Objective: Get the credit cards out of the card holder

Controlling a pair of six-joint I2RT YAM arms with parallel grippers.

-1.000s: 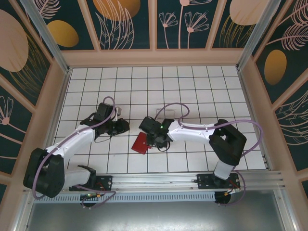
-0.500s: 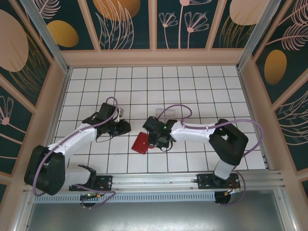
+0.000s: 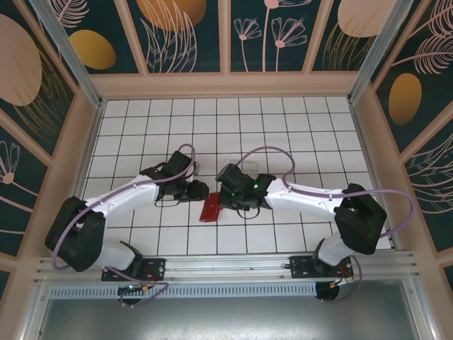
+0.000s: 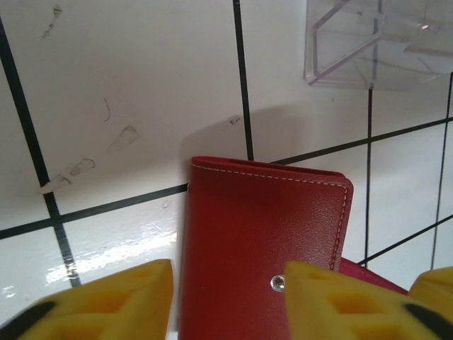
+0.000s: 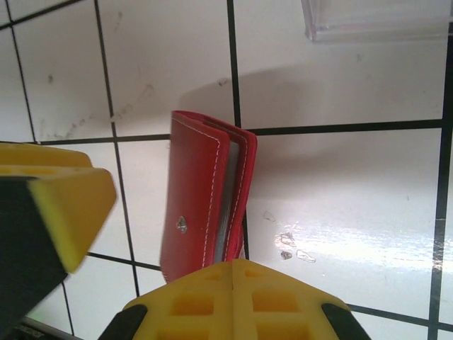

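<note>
The red card holder (image 3: pixel 210 207) stands tilted up on one long edge on the white tiles, between the two grippers. My left gripper (image 4: pixel 226 290) is open, and its yellow pads (image 4: pixel 106 304) stand on either side of the holder's snap-button face (image 4: pixel 262 234). My right gripper (image 5: pixel 233 265) is shut, pads pressed together at the holder's near end (image 5: pixel 205 191), which runs in behind them. A thin grey strip (image 5: pixel 228 205) shows between the red flaps. The credit cards are hidden inside.
A clear plastic tray (image 4: pixel 375 42) sits on the tiles just beyond the holder, also in the right wrist view (image 5: pixel 375 21). The left gripper's finger (image 5: pixel 56 212) stands close by the holder. Wooden walls ring the tiled floor (image 3: pixel 297 127).
The left gripper has moved right up to the holder and opened. The right gripper has closed at the holder's end. The holder, flat before, now looks narrower and tilted up.
</note>
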